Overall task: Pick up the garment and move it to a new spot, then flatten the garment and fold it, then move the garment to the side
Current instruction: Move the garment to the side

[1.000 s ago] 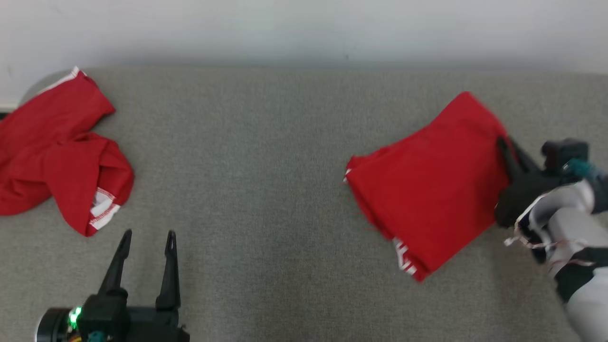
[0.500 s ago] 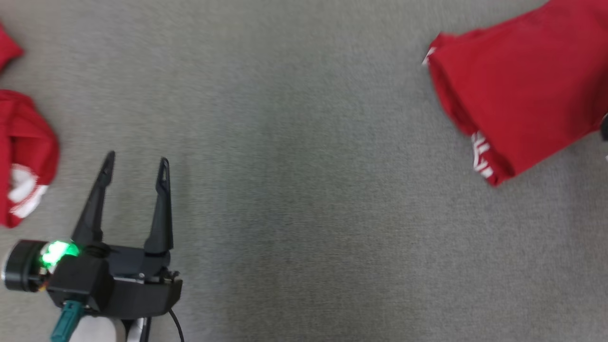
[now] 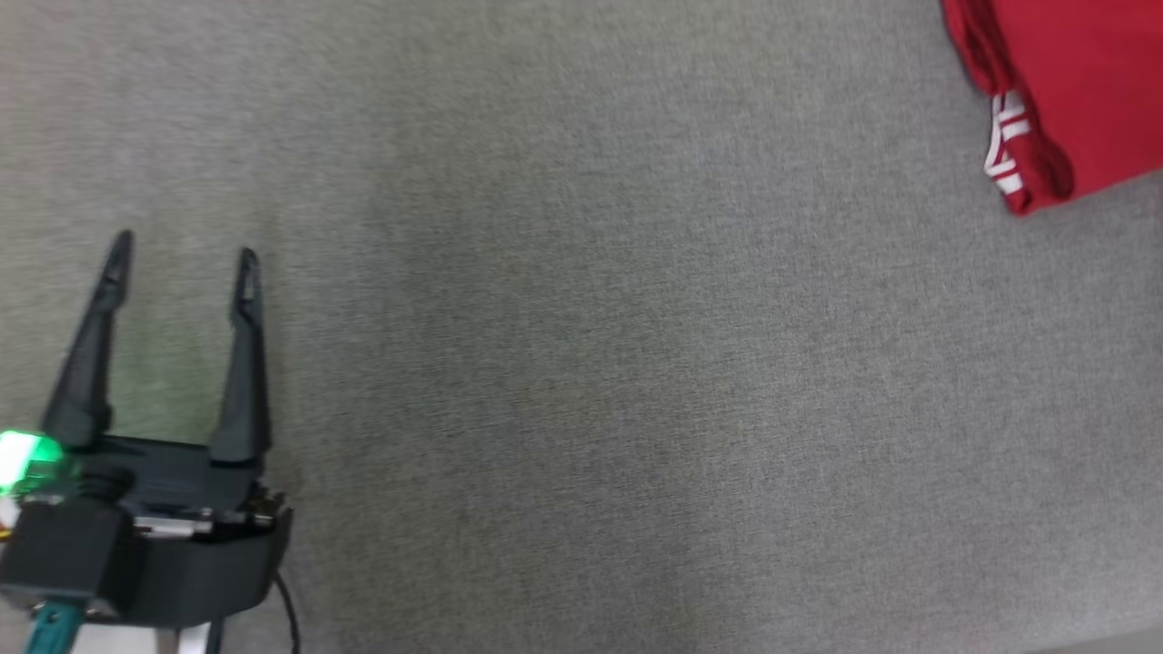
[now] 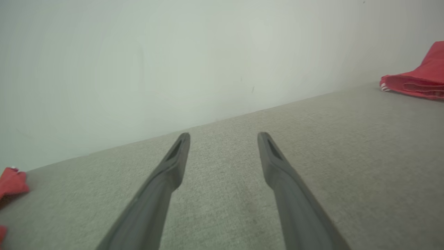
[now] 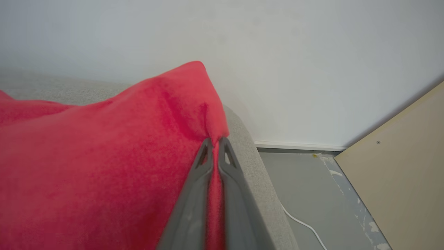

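The garment (image 3: 1072, 82) is red with white stripes at one hem, folded, lying at the top right corner of the head view on the grey table (image 3: 581, 363). In the right wrist view my right gripper (image 5: 215, 143) is shut on the garment (image 5: 104, 166), pinching its edge close to the table's right end. The garment (image 4: 416, 81) also lies far right in the left wrist view. My left gripper (image 3: 182, 254) hovers open over bare table at the lower left; its open fingers (image 4: 223, 136) hold nothing.
A second piece of red cloth (image 4: 12, 182) lies at the left edge of the left wrist view. A pale wall (image 4: 173, 62) backs the table. Past the table's right end are grey floor (image 5: 312, 187), a white cable (image 5: 305, 224) and a beige panel (image 5: 402, 166).
The head camera has tilted down and moved closer, so the garment slid to the top right corner and the right gripper left the picture. The left red cloth also left that picture.
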